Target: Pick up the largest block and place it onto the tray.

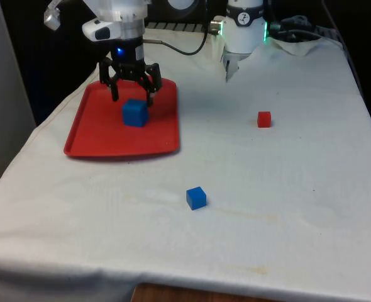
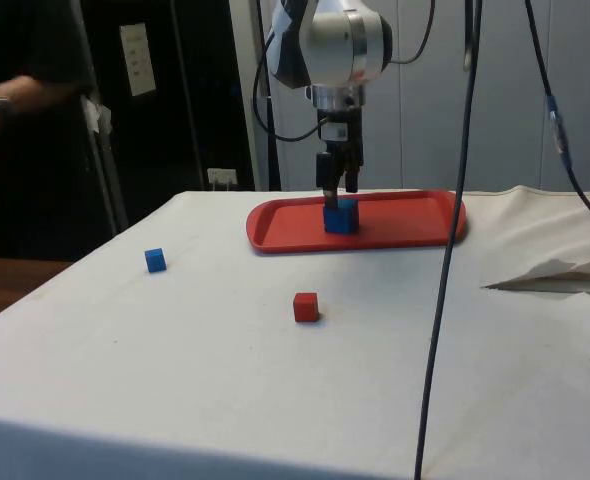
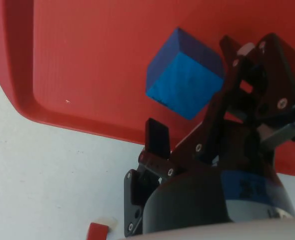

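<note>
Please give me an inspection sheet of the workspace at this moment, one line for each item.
Surface: white cloth, some faint stains.
Job's things: large blue block rests on the red tray.
Clutter: small blue block and small red block on the cloth, apart.
Grippers: gripper open, just above the large blue block, fingers astride it.
Cables: black cable hangs across the side view.
Surroundings: a person's arm beside the table.

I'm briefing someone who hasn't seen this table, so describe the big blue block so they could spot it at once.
Find the red tray on the white cloth at the front view's left. The large blue block sits on it, just below the open gripper. It is the one block on the tray, bigger than the small blue block and the red block lying on the cloth.
</note>
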`<state>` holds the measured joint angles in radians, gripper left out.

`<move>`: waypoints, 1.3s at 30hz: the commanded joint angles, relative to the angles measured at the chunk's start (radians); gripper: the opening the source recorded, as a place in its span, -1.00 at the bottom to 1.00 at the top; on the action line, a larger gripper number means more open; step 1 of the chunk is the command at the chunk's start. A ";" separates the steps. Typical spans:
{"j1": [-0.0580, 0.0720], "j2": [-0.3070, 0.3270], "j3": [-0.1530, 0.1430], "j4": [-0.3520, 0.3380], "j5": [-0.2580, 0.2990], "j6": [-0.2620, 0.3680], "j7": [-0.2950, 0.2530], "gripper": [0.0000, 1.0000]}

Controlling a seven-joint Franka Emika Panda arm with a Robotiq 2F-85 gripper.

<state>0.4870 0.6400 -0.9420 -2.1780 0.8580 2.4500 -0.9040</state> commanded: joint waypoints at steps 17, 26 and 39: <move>0.058 -0.086 -0.088 0.004 -0.076 -0.041 0.037 1.00; 0.076 -0.135 -0.109 0.016 -0.127 -0.056 0.069 1.00; 0.081 -0.198 -0.091 0.064 -0.198 -0.076 0.124 1.00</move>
<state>0.5680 0.4420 -1.0330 -2.1140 0.6600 2.3740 -0.7800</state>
